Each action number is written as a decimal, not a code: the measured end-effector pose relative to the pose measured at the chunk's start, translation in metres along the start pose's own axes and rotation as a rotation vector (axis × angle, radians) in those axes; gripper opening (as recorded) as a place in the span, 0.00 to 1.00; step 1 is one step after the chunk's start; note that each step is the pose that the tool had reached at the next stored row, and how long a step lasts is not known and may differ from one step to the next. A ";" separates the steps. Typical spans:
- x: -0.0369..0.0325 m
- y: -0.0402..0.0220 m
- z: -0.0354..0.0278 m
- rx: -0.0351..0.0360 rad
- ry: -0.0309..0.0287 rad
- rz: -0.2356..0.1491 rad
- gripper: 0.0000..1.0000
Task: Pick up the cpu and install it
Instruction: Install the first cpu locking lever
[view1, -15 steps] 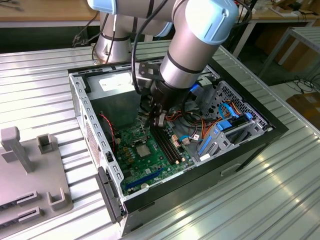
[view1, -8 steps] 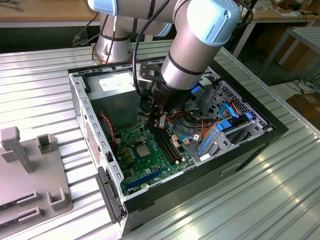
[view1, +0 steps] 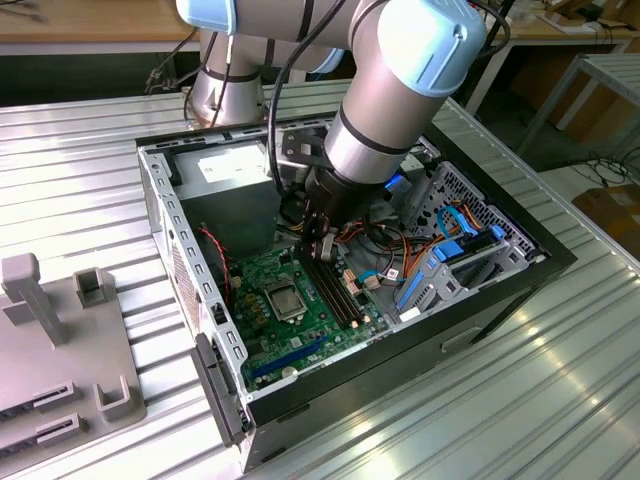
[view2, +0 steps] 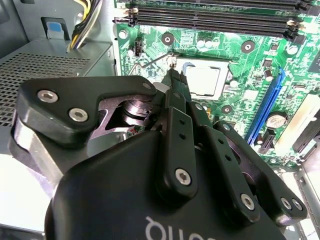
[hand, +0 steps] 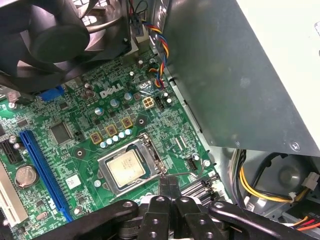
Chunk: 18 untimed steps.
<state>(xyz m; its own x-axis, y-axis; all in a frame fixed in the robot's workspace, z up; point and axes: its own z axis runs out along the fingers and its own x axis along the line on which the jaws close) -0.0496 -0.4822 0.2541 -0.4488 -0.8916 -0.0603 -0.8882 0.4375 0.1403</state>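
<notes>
The cpu (hand: 125, 167), a small square chip with a silver-grey face, lies flat in its socket on the green motherboard (hand: 65, 107). It also shows in the exterior view as the cpu (view1: 285, 297) and in the second wrist view as the cpu (view2: 202, 80). My gripper (view1: 318, 250) hangs inside the open computer case, just above the board and beside the socket's edge. In both wrist views the black fingers meet at their tips, the gripper (view2: 172, 75) shut with nothing between them. Those tips of the gripper (hand: 169, 182) sit close to the thin wire lever (hand: 192, 172) of the socket.
The case wall (view1: 165, 215) and the grey power supply box (hand: 240, 70) hem in the board. A black fan (hand: 55, 35) stands over one corner. Black memory slots (view2: 215, 20), a blue slot (hand: 42, 170) and loose coloured cables (view1: 400, 245) crowd the space. A grey fixture (view1: 50, 340) stands on the table.
</notes>
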 end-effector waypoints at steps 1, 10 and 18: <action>0.0002 -0.0001 0.0000 0.0000 0.0000 0.000 0.11; 0.0030 -0.0015 -0.0004 0.0000 0.0000 0.000 0.11; 0.0049 -0.0024 -0.0006 0.0000 0.0000 0.000 0.11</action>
<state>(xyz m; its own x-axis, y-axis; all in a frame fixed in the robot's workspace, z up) -0.0496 -0.4878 0.2541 -0.4487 -0.8916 -0.0604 -0.8882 0.4375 0.1403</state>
